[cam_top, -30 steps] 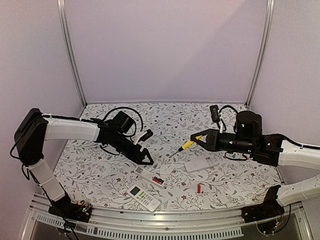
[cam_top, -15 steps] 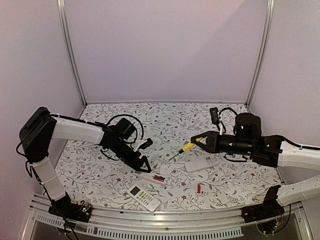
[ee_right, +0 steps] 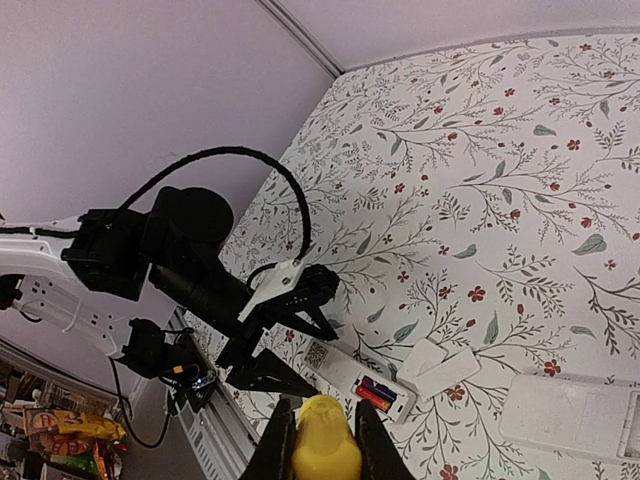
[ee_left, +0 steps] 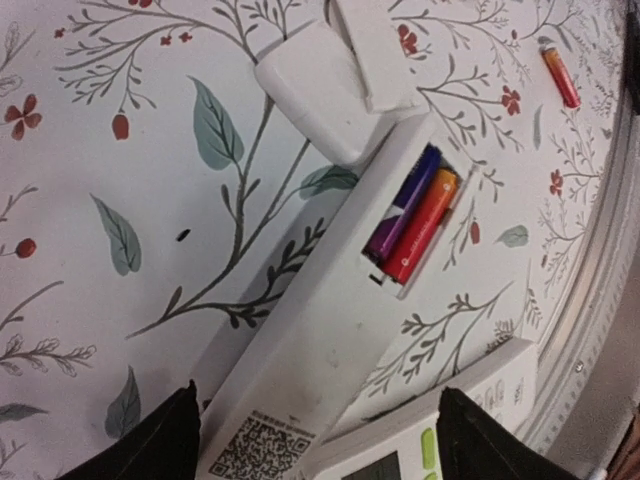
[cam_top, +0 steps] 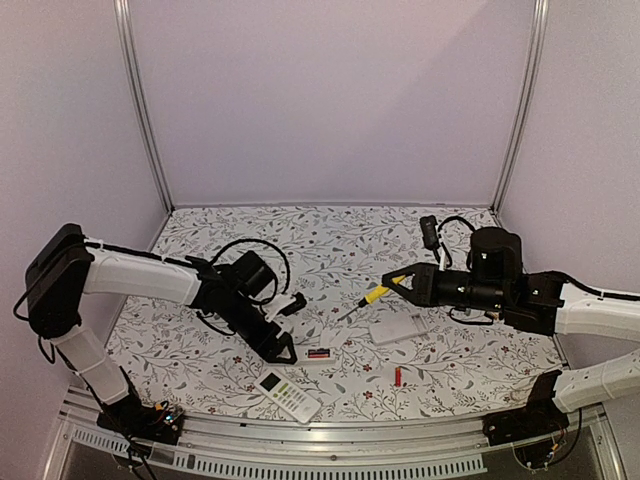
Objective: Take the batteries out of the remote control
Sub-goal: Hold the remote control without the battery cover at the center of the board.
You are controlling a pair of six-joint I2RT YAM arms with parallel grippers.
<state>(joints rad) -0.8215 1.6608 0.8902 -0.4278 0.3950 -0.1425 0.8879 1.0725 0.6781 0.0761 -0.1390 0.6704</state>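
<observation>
**Orange and purple cells sit in the open bay**

Three batteries show: two lie side by side in the open bay of a white remote, one orange-red and one purple, and a third, red, lies loose on the table to the right, near the front rail. There are two remotes: the open one lies face down, and one with a display lies just nearer. Two white pieces lie at the far end of the open remote, and a flat white slab lies further right. There is one screwdriver.

The table has a leaf-and-flower print. Plain lilac walls and metal posts close it in.

The left gripper is spread wide, one finger on each side of the remote's coded end. The bay lies just beyond its tips, and nothing touches the cells. The right gripper is clamped on the screwdriver's yellow handle, well to the right and farther back.
</observation>
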